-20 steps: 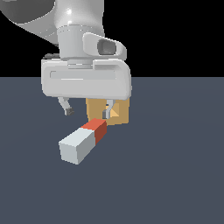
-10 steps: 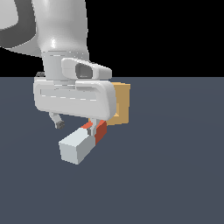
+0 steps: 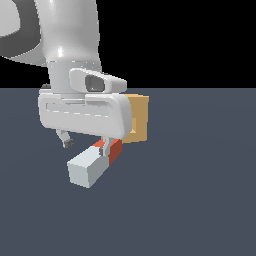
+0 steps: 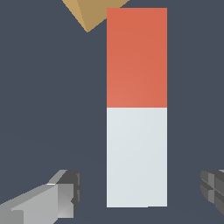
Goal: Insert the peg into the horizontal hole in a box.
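The peg (image 3: pixel 95 162) lies flat on the dark floor, its pale grey-white half toward the front and its red-orange half pointing at the tan box (image 3: pixel 139 119). My gripper (image 3: pixel 85 146) is open and hangs low over the peg, one finger on each side. In the wrist view the peg (image 4: pixel 136 109) runs between the two fingers (image 4: pixel 57 197), which flank its white end with a gap on both sides and do not touch it. Only a corner of the box (image 4: pixel 89 13) shows past the red end. The hole is hidden in the wrist view, and only its right edge shows beside my hand in the exterior view.
The dark blue-grey floor (image 3: pixel 200 200) stretches around the peg and box. My white hand (image 3: pixel 82 112) covers much of the box in the exterior view.
My gripper has moved down and toward the exterior view's left, from in front of the box to over the peg. It stayed open. The peg and box have not moved.
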Tool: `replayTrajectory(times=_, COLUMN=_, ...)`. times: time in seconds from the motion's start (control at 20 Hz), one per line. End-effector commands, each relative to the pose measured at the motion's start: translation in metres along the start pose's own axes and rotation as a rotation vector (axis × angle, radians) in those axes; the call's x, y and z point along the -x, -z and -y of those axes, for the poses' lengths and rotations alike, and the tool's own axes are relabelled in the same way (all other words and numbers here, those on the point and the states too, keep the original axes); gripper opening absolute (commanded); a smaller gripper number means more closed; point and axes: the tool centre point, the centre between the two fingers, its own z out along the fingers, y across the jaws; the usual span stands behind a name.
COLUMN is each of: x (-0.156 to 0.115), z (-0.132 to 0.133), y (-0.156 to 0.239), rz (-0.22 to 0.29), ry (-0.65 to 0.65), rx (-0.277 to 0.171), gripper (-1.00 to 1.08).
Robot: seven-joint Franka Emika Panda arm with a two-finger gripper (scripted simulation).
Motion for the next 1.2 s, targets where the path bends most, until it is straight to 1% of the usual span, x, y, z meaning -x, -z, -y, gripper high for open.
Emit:
replayTrajectory(times=0.0, x=0.000, z=0.000, y=-0.001, rz=0.000, ry=0.000, rx=0.000, gripper=1.00)
replayTrajectory(times=0.2, x=0.000, z=0.000, y=-0.010, rz=0.000, ry=0.000, rx=0.000, gripper=1.00)
replayTrajectory(times=0.6, x=0.000, z=0.001, y=-0.043, rz=0.000, ry=0.001, rx=0.000, gripper=1.00)
replayTrajectory(times=0.85, x=0.000, z=0.000, y=-0.050, rz=0.000, ry=0.001, rx=0.000, gripper=1.00)
replayTrajectory(times=0.9, x=0.000, z=0.000, y=-0.050, rz=0.000, ry=0.001, rx=0.000, gripper=-1.00)
replayTrajectory(times=1.15, x=0.000, z=0.000, y=-0.050, rz=0.000, ry=0.001, rx=0.000, gripper=-1.00)
